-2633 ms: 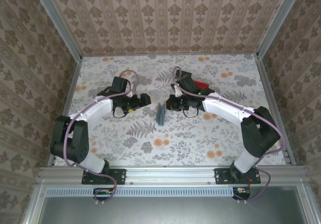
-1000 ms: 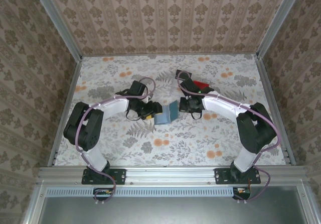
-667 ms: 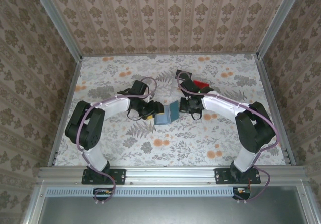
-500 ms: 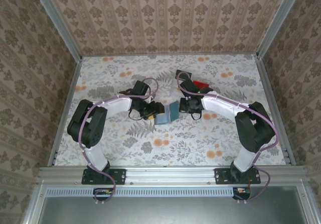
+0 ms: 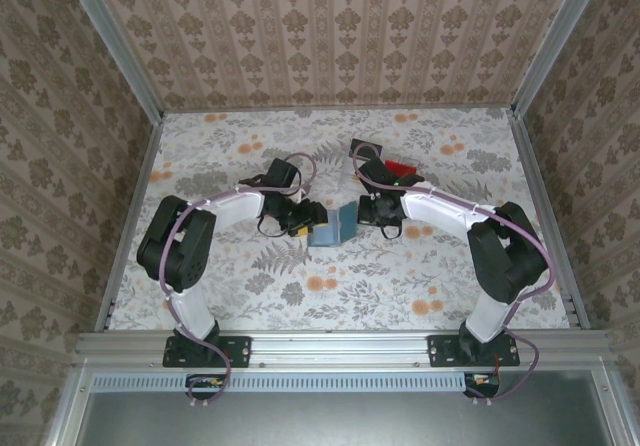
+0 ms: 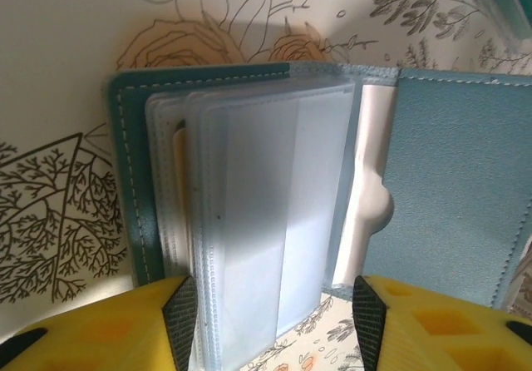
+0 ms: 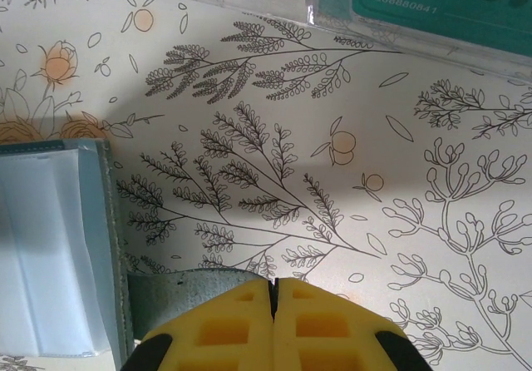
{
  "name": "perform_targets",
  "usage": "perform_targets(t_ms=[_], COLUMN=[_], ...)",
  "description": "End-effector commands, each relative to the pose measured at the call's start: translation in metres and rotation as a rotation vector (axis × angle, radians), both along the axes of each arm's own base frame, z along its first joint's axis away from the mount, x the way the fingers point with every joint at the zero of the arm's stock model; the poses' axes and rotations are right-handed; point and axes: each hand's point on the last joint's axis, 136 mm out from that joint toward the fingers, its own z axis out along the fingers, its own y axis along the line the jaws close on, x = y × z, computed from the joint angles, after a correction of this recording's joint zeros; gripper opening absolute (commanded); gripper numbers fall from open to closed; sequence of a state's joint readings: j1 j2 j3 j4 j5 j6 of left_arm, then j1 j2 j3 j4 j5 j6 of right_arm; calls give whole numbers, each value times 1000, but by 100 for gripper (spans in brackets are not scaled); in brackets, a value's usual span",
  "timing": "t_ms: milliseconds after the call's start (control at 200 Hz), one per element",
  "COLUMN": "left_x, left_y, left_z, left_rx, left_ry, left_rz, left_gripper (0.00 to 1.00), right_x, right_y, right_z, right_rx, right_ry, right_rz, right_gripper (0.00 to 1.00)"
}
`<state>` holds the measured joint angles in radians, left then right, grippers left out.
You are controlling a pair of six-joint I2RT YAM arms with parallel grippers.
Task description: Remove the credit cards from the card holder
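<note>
Card holder (image 5: 328,232) looked floppy, its sleeves (image 6: 249,221) slick; we judged the bare edge of the stiff teal cover (image 6: 370,163) the best hold. Left fingers (image 6: 100,333) stood apart; right fingers (image 7: 224,329) clamped its 3 o'clock side.

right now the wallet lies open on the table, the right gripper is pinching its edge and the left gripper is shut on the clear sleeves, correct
Not quite. The left gripper is open, with a finger on either side of the clear sleeves, as the left wrist view shows. The rest holds: the wallet lies open on the table and the right gripper is shut on its edge.
</note>
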<state>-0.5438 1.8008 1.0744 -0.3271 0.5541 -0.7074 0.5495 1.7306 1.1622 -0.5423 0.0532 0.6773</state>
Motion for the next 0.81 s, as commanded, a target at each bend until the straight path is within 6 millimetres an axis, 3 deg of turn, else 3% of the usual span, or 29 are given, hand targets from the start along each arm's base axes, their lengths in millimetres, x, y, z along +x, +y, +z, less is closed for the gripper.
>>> perform_targets(t_ms=[0,255,800], left_x=[1,0,-8], left_y=[-9,-13,-39], left_z=[10,15,42], left_rx=[-33,-54,-206], left_ry=[-11,-17,-70], left_rz=[-23,-38,-121], left_gripper=[54,53,42], right_x=[-7,-9,-7], right_y=[-5,-5,5], right_z=[-13,-15,-18], right_rx=[-20,-18,29], right_ry=[43,49,46], right_rz=[-12,-12,7], right_gripper=[1,1,1])
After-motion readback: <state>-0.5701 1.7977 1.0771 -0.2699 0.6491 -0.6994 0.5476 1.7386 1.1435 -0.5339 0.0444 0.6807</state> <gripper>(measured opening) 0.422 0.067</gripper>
